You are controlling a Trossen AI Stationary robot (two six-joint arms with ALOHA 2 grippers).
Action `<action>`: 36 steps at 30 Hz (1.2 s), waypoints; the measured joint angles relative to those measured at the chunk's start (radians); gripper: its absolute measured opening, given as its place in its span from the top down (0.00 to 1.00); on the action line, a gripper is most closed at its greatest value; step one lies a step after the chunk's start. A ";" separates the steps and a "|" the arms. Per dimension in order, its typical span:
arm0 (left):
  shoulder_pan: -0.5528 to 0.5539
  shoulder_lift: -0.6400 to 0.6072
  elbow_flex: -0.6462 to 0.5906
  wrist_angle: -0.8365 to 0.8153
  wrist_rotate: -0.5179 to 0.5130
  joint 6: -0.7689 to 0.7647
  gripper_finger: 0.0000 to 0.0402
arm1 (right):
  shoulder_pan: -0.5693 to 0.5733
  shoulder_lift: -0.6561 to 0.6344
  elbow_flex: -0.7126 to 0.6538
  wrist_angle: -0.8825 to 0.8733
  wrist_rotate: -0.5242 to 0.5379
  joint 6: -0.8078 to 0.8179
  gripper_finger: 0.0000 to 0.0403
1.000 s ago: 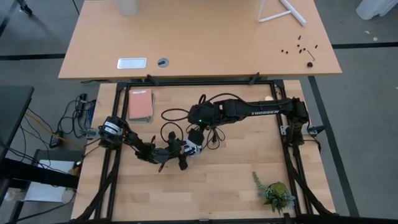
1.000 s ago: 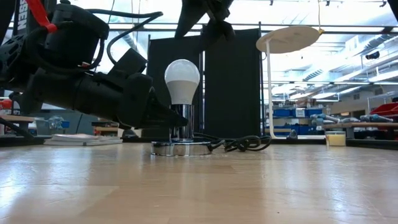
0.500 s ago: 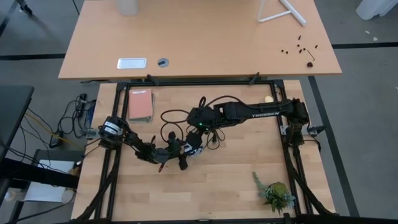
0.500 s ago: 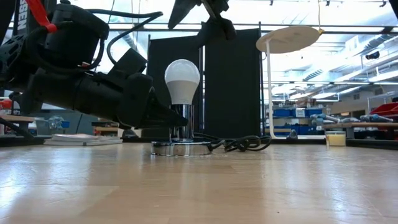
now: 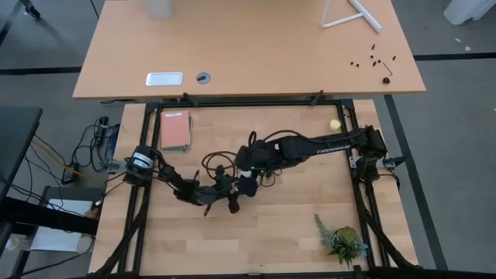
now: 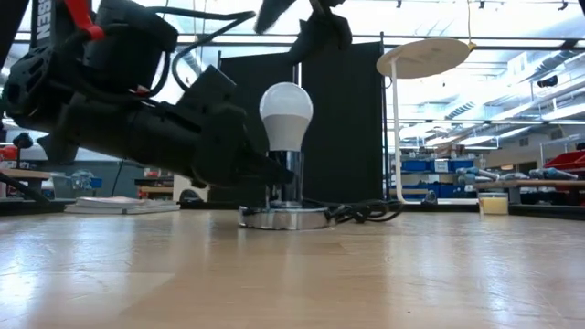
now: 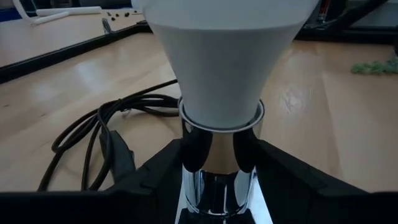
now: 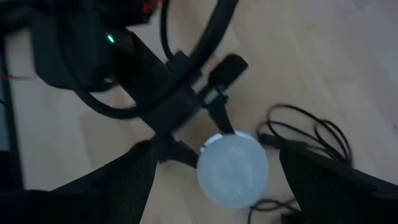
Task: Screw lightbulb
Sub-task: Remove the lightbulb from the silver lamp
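Currently: bulb (image 6: 285,114) stood upright in socket (image 6: 285,216), centre frame, low view. Left tool (image 7: 214,165) clamped the socket's chrome stem. Right tool (image 8: 230,180) hung above the bulb, fingers apart, ungripped. Advice: descend centred, grip lightly, twist while the socket is steadied.

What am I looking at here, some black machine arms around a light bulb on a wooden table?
These are two robot arms at a wooden table, each ending in two fingers. One picture looks straight down, one looks level across the tabletop, and two come from cameras on the arms' wrists. The white bulb stands upright in a shiny lamp socket with a black cord. The left gripper has its fingers on either side of the socket's chrome stem, below the bulb. The right gripper hangs open above the bulb, holding nothing. Also on the table: a pink book, a small yellow candle and a green plant sprig.
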 joint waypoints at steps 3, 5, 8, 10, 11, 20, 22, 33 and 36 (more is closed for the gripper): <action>0.003 0.037 0.033 0.010 -0.004 -0.001 0.53 | 0.004 0.000 0.000 -0.081 0.023 0.029 0.14; 0.003 0.051 0.050 0.013 -0.017 0.001 0.53 | 0.003 0.000 0.000 -0.140 0.024 0.064 0.14; 0.003 0.052 0.063 0.005 -0.027 0.017 0.53 | -0.004 0.002 0.000 -0.198 0.025 0.095 0.14; 0.003 0.054 0.072 0.003 -0.031 0.022 0.53 | -0.006 0.006 0.000 -0.207 0.022 0.097 0.14; 0.003 0.054 0.077 0.000 -0.030 0.027 0.53 | -0.006 0.008 0.000 -0.209 0.016 0.095 0.14; 0.003 0.055 0.114 -0.003 -0.007 0.064 0.53 | 0.028 0.028 0.000 -0.205 0.019 -0.007 0.14; 0.002 0.055 0.121 -0.004 -0.003 0.084 0.53 | 0.036 0.029 0.000 -0.206 0.049 -0.078 0.14; 0.015 0.055 0.127 0.001 0.033 0.100 0.53 | 0.035 0.029 0.000 -0.206 -0.001 -0.169 0.12; 0.022 0.055 0.127 0.002 0.033 0.076 0.53 | 0.035 0.038 0.001 -0.198 0.012 -0.095 0.12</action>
